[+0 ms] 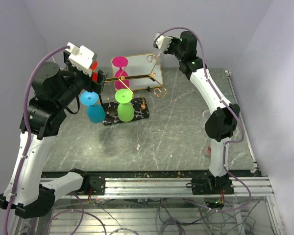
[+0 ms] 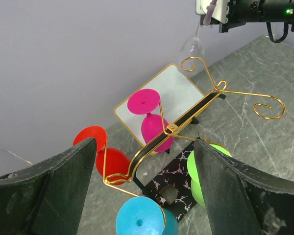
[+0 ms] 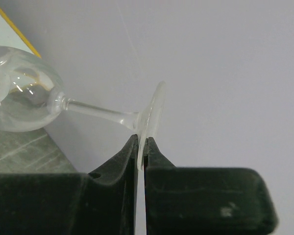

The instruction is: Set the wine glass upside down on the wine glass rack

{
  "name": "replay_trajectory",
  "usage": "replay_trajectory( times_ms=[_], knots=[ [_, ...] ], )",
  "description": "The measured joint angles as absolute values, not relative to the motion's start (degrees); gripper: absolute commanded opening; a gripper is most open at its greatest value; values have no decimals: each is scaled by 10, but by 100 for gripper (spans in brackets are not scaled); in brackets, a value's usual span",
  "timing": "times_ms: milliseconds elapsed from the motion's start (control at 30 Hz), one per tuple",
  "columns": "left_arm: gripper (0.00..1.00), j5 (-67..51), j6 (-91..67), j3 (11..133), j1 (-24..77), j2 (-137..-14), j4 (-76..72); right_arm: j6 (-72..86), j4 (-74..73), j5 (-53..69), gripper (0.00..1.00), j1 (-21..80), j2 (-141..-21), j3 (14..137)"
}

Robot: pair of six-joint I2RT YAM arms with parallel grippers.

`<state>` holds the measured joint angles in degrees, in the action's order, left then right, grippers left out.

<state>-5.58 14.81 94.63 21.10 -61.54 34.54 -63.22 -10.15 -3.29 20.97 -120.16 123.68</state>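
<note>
I'm watching my left tool (image 2: 144,144) gaping wide, gripping nothing, facing the gold wire wine glass rack (image 2: 186,119) with its curled scroll ends. Further right, the clear, smooth wine glass (image 3: 19,95) is hanging bowl-down near the rack's far scroll, my right tool (image 3: 141,142) pinching its thin round foot.
</note>
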Motion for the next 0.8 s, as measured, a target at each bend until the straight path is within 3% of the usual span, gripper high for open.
replay_trajectory(
  times_ms=[800],
  knots=[
    [90, -56, 150, 948, 191, -609, 346, -814, -201, 212, 0, 215, -1233, 1305]
  ],
)
